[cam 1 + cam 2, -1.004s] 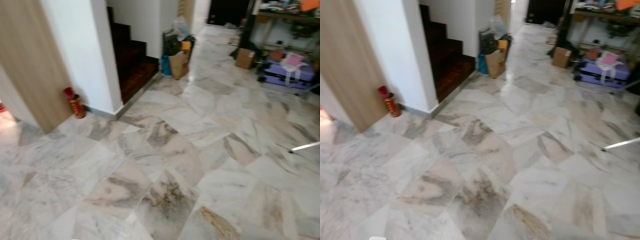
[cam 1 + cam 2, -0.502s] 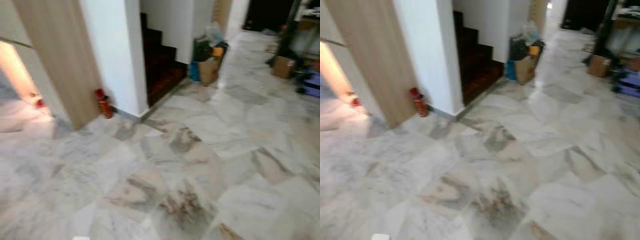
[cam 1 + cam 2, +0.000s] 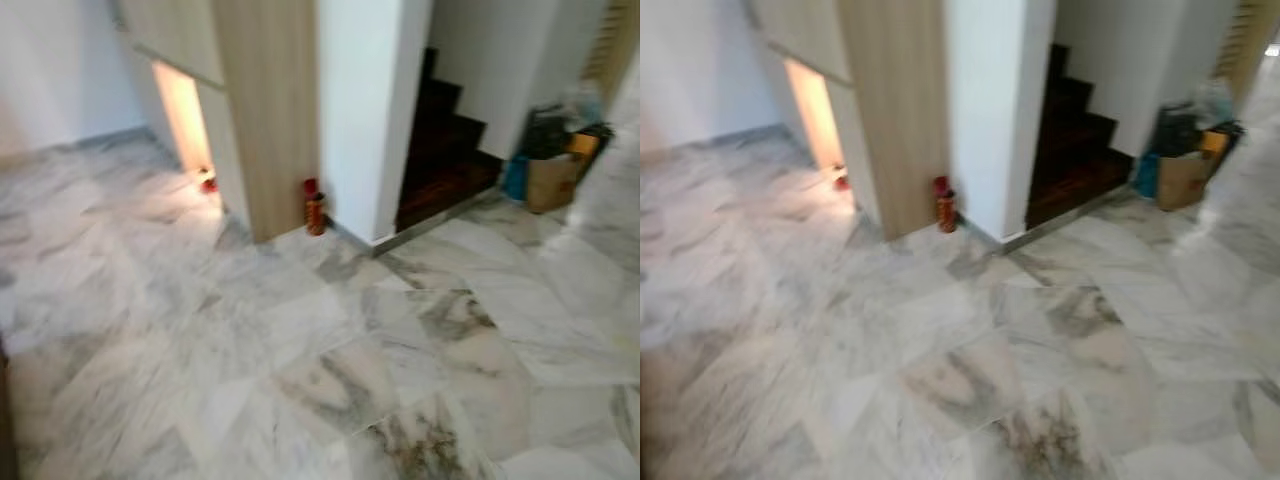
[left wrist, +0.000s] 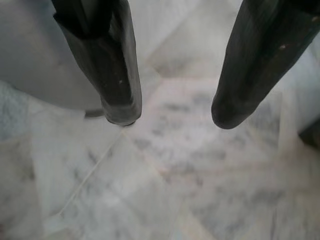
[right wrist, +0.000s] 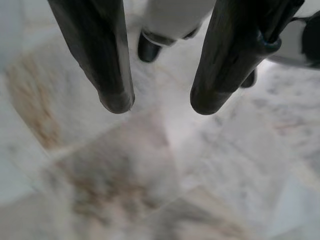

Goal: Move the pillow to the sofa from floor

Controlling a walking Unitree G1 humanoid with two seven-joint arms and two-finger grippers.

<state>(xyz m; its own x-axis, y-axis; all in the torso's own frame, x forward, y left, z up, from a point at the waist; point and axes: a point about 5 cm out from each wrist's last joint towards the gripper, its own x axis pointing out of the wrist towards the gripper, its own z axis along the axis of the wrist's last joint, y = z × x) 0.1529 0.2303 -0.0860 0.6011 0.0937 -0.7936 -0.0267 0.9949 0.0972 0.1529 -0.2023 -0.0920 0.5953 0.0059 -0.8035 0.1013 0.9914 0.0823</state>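
Marble floor (image 3: 330, 340) spreads out before me in the blurred eye views. My left gripper (image 4: 175, 117) hangs open over pale marble tiles, nothing between its fingers (image 4: 117, 75). My right gripper (image 5: 157, 105) is open too, hanging above the marble with nothing held; beyond its fingers (image 5: 107, 65) I see a white robot foot (image 5: 170, 25).
A wooden panel (image 3: 265, 110) and white wall (image 3: 365, 110) stand ahead, with a red can (image 3: 315, 208) at their base. Dark stairs (image 3: 445, 150) rise at the right. Bags and a brown paper bag (image 3: 550, 180) sit at the far right. A lit gap (image 3: 185, 125) opens left of the panel.
The whole picture has shifted right, so the camera has turned left: the stairs and bags went to the right, and a wall and floor at the left came into view.
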